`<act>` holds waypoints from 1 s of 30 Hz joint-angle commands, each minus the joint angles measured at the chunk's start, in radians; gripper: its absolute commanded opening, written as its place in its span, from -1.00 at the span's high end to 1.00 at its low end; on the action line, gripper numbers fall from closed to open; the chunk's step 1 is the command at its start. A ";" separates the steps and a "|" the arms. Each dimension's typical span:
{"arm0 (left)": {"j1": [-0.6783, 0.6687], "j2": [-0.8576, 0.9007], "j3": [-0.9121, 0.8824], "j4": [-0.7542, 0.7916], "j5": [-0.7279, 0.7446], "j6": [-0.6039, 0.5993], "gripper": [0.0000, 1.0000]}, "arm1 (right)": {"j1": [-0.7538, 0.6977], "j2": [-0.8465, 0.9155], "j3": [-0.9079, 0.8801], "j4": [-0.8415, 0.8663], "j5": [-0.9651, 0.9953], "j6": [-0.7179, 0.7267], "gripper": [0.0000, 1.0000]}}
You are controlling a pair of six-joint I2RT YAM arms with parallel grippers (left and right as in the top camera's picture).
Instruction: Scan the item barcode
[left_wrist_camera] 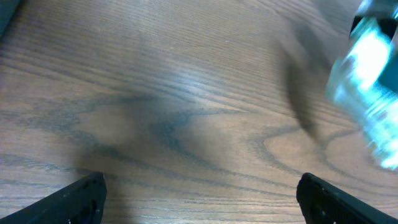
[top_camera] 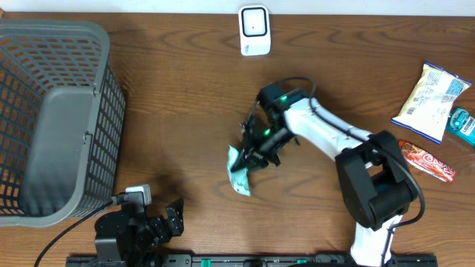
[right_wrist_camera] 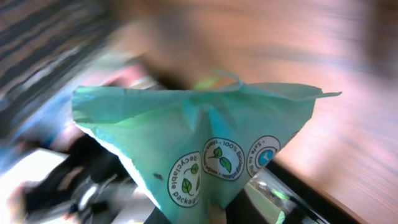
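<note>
A green packet [top_camera: 239, 172] with round white recycling badges hangs from my right gripper [top_camera: 256, 157], which is shut on it near the table's middle. In the right wrist view the green packet [right_wrist_camera: 193, 134] fills the frame, pinched at its lower end between the fingers. A white barcode scanner [top_camera: 254, 30] stands at the table's far edge. My left gripper [top_camera: 167, 222] rests open near the front edge; its black fingertips [left_wrist_camera: 78, 198] stand wide apart over bare wood. The packet [left_wrist_camera: 370, 87] shows blurred at the right of the left wrist view.
A grey mesh basket [top_camera: 52, 119] takes up the left side. At the right edge lie a yellow-white snack bag [top_camera: 430, 100], a teal item [top_camera: 462, 124] and a red wrapper [top_camera: 427, 159].
</note>
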 commanded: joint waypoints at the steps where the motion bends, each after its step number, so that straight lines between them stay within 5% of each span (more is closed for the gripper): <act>1: 0.001 -0.001 -0.004 -0.010 0.012 -0.009 -0.95 | -0.038 0.003 0.015 -0.005 -0.475 -0.385 0.97; 14: 0.001 -0.001 -0.004 -0.010 0.013 -0.009 -0.96 | -0.063 -0.037 0.016 -0.001 -0.475 -0.414 0.98; 23: 0.001 -0.001 -0.004 -0.010 0.013 -0.010 -0.96 | -0.069 -0.294 0.016 -0.001 -0.475 -0.863 0.98; 30: 0.001 -0.001 -0.004 -0.010 0.012 -0.010 -0.96 | -0.051 -0.488 0.016 -0.002 -0.475 -0.947 0.98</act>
